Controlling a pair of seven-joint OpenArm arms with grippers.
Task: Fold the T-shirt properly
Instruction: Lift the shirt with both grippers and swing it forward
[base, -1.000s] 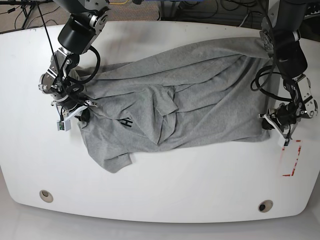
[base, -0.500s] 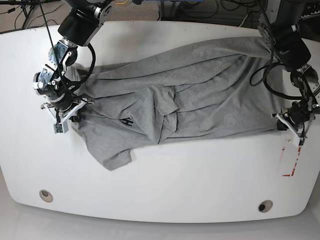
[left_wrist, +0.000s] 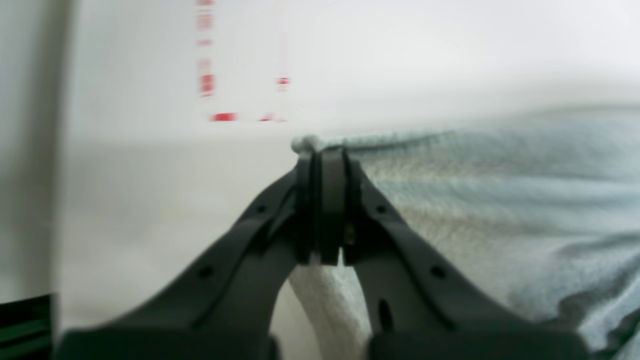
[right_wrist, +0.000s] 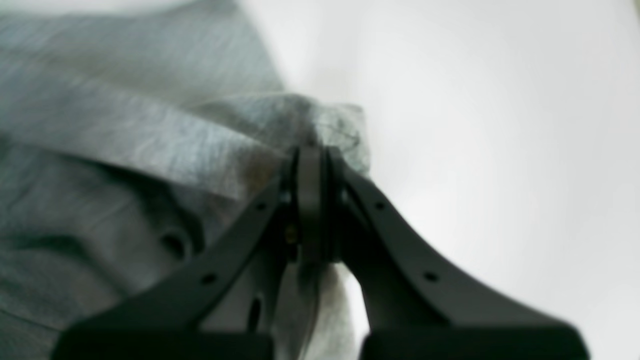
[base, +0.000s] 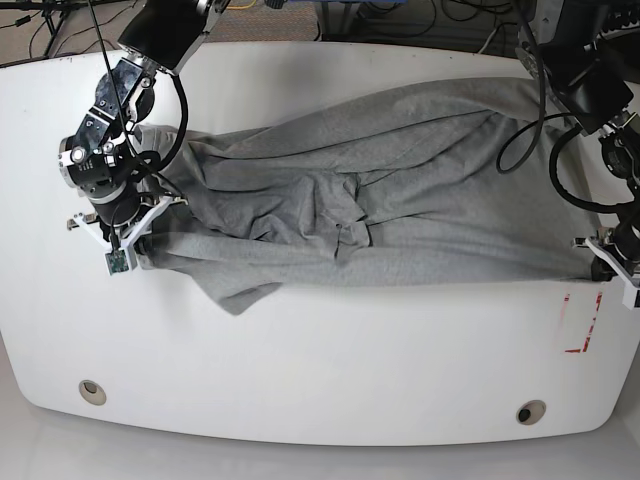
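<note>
White tabletop (base: 320, 380) is carrying the grey T-shirt (base: 400, 190), which I'm seeing stretched wide across it, rumpled in the middle. My left tool (base: 607, 262) is pinching the shirt's edge near red tape marks (base: 582, 322); my right tool (base: 130, 240) is clamping a bunched corner opposite.

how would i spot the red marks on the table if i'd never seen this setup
Start at the white table and follow the stretched grey T-shirt to the left hand. Just below it, red broken lines outline a small box, the only colour there.
</note>
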